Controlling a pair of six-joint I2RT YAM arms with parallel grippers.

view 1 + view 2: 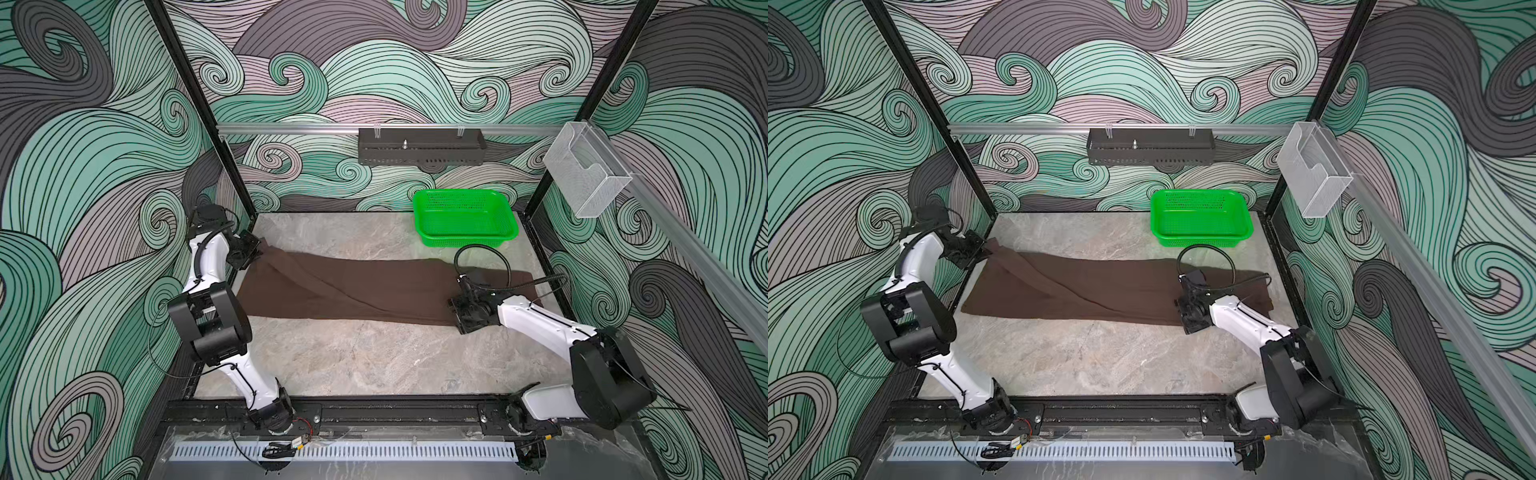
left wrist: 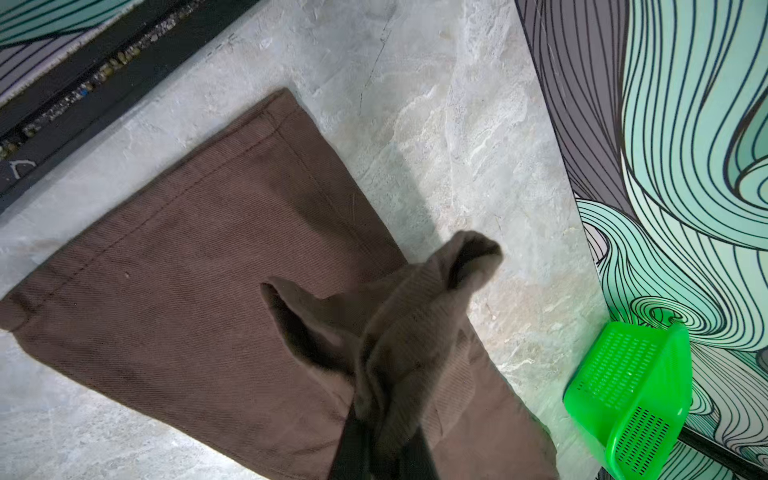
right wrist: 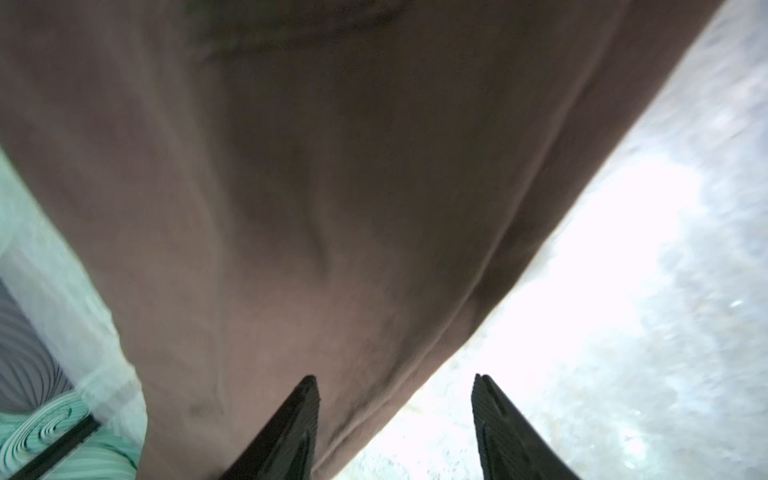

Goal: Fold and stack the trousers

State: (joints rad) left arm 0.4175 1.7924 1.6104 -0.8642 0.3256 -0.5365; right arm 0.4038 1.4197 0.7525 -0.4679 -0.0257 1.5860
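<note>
The dark brown trousers (image 1: 353, 291) (image 1: 1084, 286) lie lengthwise across the marble table in both top views. At their far left end my left gripper (image 1: 253, 249) (image 1: 978, 249) is shut on a bunched corner of the cloth. In the left wrist view that bunch rises from my left gripper (image 2: 384, 449), above a flat hemmed leg (image 2: 187, 270). My right gripper (image 1: 459, 311) (image 1: 1187, 316) is low over the right end's near edge. In the right wrist view my right gripper (image 3: 395, 376) is open, one finger over the trousers (image 3: 332, 166), the other over bare table.
A bright green perforated basket (image 1: 465, 218) (image 1: 1200, 218) (image 2: 631, 395) stands at the back right of the table (image 1: 374, 365). Patterned walls and black frame posts close in the left, right and back sides. A black rail runs along the front edge.
</note>
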